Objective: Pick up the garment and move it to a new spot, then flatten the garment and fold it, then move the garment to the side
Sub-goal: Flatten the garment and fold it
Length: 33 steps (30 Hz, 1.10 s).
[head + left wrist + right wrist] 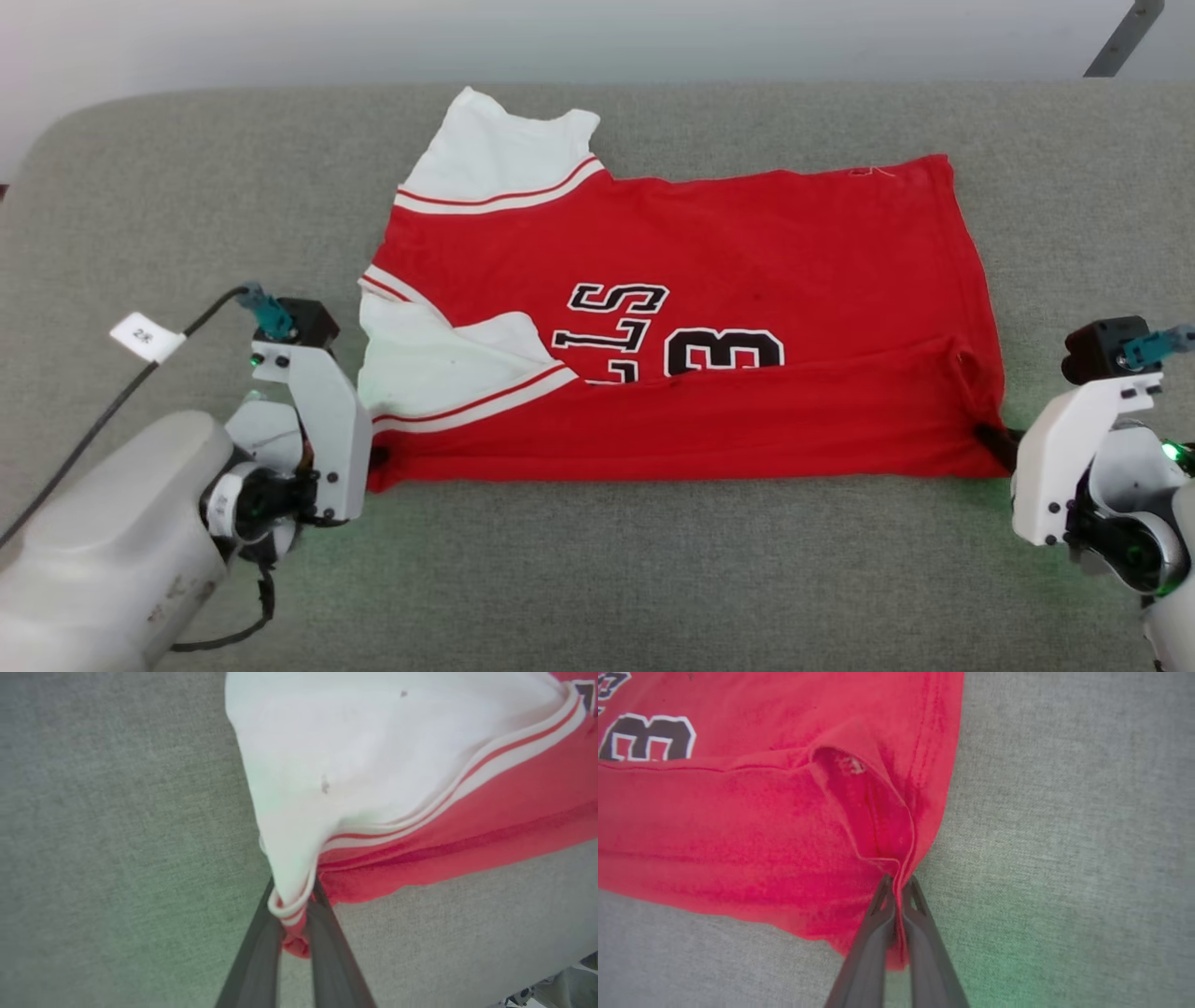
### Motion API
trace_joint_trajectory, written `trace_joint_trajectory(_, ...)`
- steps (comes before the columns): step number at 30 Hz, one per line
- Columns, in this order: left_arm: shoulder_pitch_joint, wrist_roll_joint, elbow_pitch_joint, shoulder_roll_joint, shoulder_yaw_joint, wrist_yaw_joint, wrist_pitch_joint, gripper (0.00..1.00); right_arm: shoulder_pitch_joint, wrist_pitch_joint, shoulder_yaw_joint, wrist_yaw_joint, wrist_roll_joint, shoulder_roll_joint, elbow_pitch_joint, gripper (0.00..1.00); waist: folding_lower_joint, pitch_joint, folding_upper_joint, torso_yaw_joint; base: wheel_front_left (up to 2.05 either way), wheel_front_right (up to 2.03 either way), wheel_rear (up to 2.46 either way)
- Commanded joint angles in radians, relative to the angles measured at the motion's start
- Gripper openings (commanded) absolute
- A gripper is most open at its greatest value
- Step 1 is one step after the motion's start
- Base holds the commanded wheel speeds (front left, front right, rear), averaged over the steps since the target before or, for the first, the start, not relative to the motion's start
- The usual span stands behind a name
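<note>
Red soft-cloth garment [747, 252] with white striped sleeve ends is being held flat on a grey woven surface [597, 579]. Its near corners are being pinched: sleeve hem in the closed left gripper [294, 896], red hem in the closed right gripper [899, 882].

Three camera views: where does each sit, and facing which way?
Head view: on the head, looking down at a large red soft-cloth T-shirt; left gripper, right gripper at its corners.
Left wrist view: along dark fingers pinching the white sleeve.
Right wrist view: along fingers pinching the red hem.
Shared: head and right wrist both show the black "3".
</note>
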Motion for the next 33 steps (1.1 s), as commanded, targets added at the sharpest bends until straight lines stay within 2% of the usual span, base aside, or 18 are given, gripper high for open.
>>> trace_joint_trajectory(1,0.005,0.001,-0.007,0.015,-0.004,0.013,0.009,0.0,0.019,0.01,0.003,-0.002,0.005,-0.015,-0.004,0.0,0.0,-0.006,-0.0001,0.003,0.0,0.0,0.0)
trace_joint_trajectory(8,0.015,0.006,-0.132,0.065,-0.012,0.065,0.06,0.0,0.06,0.065,0.016,-0.002,0.039,-0.065,-0.085,0.0,0.0,-0.023,-0.0001,0.017,0.0,0.0,0.0)
trace_joint_trajectory(14,0.058,-0.006,-0.27,0.123,-0.031,0.14,0.121,0.0,0.122,0.135,0.027,-0.002,0.079,-0.109,-0.18,0.0,0.0,-0.038,-0.0001,0.023,0.0,0.0,0.0)
trace_joint_trajectory(15,0.058,-0.006,-0.27,0.123,-0.031,0.14,0.121,0.0,0.122,0.135,0.027,-0.002,0.079,-0.109,-0.18,0.0,0.0,-0.038,-0.0001,0.023,0.0,0.0,0.0)
trace_joint_trajectory(16,0.077,-0.008,-0.32,0.14,-0.035,0.164,0.127,0.0,0.149,0.159,0.024,-0.002,0.09,-0.123,-0.204,0.0,0.0,-0.041,-0.0001,0.024,0.0,0.0,0.0)
trace_joint_trajectory(20,0.125,-0.019,-0.392,0.175,-0.044,0.206,0.139,0.0,0.202,0.205,0.018,-0.002,0.105,-0.141,-0.254,0.0,0.0,-0.041,-0.0001,0.024,0.0,0.0,0.0)
trace_joint_trajectory(25,0.162,-0.034,-0.423,0.187,-0.047,0.228,0.131,0.0,0.239,0.222,-0.001,-0.002,0.098,-0.137,-0.287,0.0,0.0,-0.035,-0.0001,0.023,0.0,0.0,0.0)
trace_joint_trajectory(31,0.19,-0.046,-0.395,0.158,-0.046,0.22,0.103,0.0,0.254,0.228,0.004,-0.002,0.083,-0.105,-0.285,0.0,0.0,-0.027,-0.0001,0.015,0.0,0.0,0.0)
trace_joint_trajectory(33,0.195,-0.047,-0.371,0.141,-0.047,0.212,0.091,0.13,0.247,0.224,0.009,-0.001,0.072,-0.095,-0.276,0.0,0.0,-0.023,-0.0001,0.013,0.0,0.0,0.0)
